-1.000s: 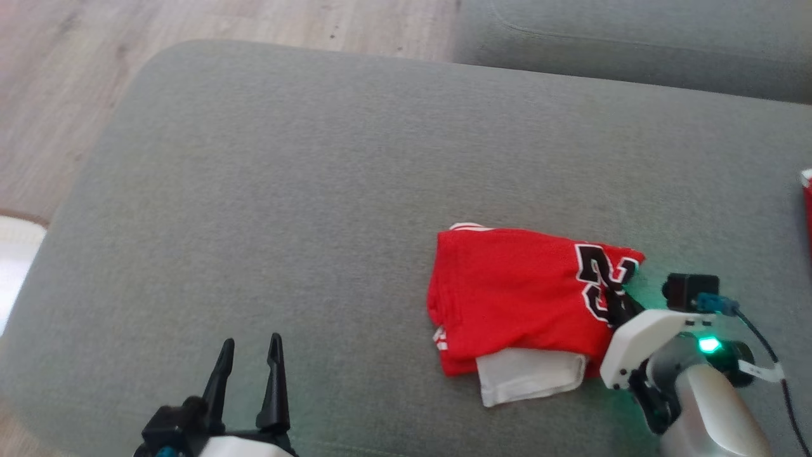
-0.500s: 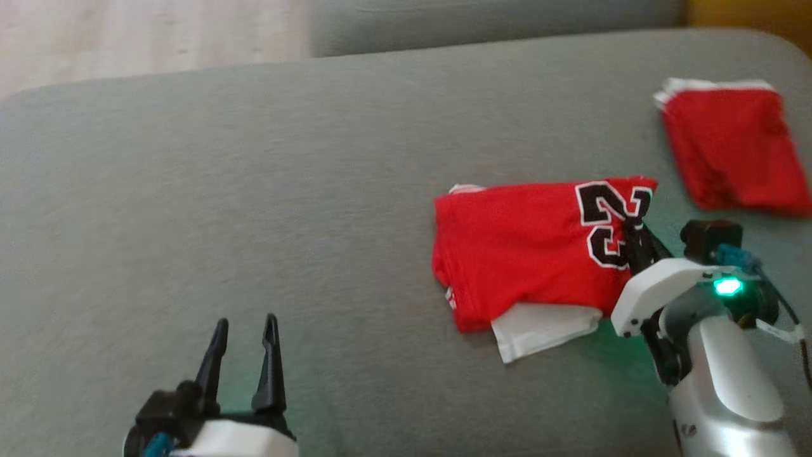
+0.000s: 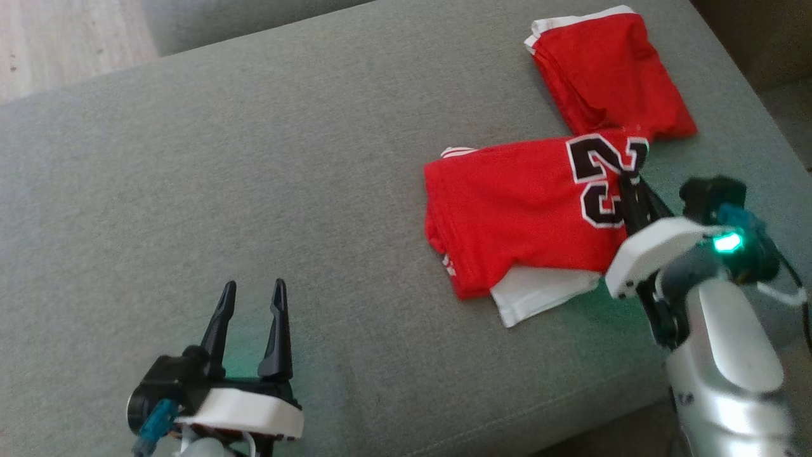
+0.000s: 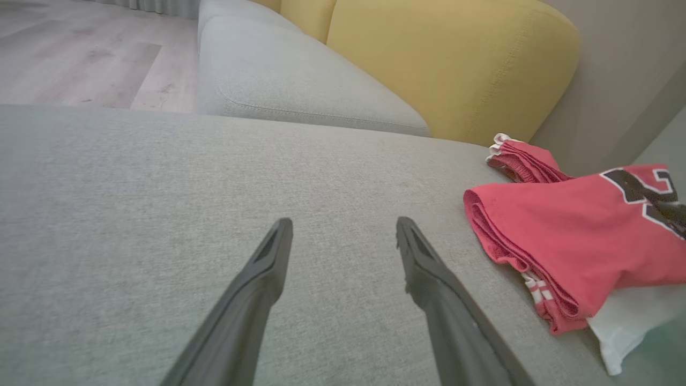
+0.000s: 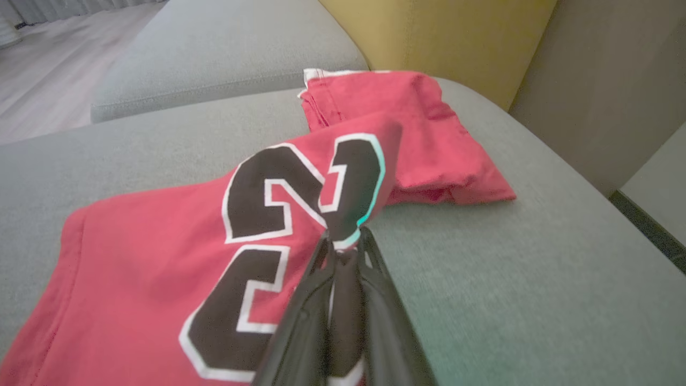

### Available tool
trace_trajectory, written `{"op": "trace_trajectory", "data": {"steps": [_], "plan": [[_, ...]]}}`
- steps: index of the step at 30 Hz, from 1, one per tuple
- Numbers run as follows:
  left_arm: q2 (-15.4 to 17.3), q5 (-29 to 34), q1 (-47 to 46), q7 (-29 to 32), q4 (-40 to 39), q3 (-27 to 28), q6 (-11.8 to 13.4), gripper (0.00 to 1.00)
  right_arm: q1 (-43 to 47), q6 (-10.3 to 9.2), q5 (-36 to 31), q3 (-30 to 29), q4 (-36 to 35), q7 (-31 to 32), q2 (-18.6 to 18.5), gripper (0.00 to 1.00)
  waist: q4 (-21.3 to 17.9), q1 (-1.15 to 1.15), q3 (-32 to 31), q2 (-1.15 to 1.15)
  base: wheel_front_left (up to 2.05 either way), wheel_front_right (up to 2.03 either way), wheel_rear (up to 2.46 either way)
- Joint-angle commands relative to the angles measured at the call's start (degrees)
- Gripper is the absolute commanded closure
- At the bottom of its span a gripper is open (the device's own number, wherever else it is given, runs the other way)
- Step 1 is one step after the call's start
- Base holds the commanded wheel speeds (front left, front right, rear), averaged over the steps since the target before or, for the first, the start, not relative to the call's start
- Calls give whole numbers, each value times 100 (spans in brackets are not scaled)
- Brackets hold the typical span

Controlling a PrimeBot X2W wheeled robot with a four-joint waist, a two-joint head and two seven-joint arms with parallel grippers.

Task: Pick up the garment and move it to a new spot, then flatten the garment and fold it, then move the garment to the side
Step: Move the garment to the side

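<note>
Grey sofa bearing numbered garment, wood floor

Folded jersey: soft matt red cloth, black numerals white-edged. Grey seat cushion: coarse-weave fabric, matt. Fingers of left gripper: dark matt plastic. Silvery right forearm shell: smooth, glossy. Far floor: pale wood grain.

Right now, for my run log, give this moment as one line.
step: move aside | right gripper: shut on jersey corner | left gripper: open, over sofa | second garment: folded, beyond jersey
</note>
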Motion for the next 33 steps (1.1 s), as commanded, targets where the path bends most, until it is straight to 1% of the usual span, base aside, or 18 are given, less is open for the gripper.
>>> {"op": "trace_trajectory", "data": {"steps": [1, 7, 14, 21, 28, 29, 31, 32, 33], "plan": [[88, 21, -198, -16, -107, 190, -9, 0, -479, 37, 40, 195, -196, -25, -23, 100, 70, -1, -10, 0, 0, 0, 0], [70, -3, -181, -37, -104, 212, 30, 0, -1132, 37, -2, 215, -13, 34, -90, 100, 433, -1, -36, 0, 0, 0, 0], [21, -31, -173, -79, -78, 226, 30, 0, -1973, 37, -168, -101, 574, 179, -577, 100, 932, -1, 34, 0, 0, 0, 0], [-54, -8, -236, -115, -47, 181, -3, 0, -2478, 37, -376, -255, 1000, 428, -1415, 100, 1338, -1, 166, 0, 0, 0, 0], [-81, 24, -301, -127, -11, 118, -45, 0, -2653, 37, -638, -701, 1335, 825, -2349, 100, 1690, -1, 298, 0, 0, 0, 0], [-81, 24, -301, -127, -11, 118, -45, 0, -2653, 37, -638, -701, 1335, 825, -2349, 100, 1690, -1, 298, 0, 0, 0, 0], [-94, 24, -328, -126, 15, 94, -66, 0, -2650, 37, -775, -855, 1498, 775, -2588, 100, 1782, -1, 324, 0, 0, 0, 0], [-102, 24, -331, -126, 26, 83, -68, 0, -2608, 37, -941, -946, 1511, 714, -2653, 68, 1817, -1, 319, 0, 0, 0, 0], [-108, 26, -333, -125, 31, 72, -67, 0, -2565, 37, -1120, -1077, 1511, 633, -2706, 3, 1849, -1, 320, 0, 0, 0, 0]]}}
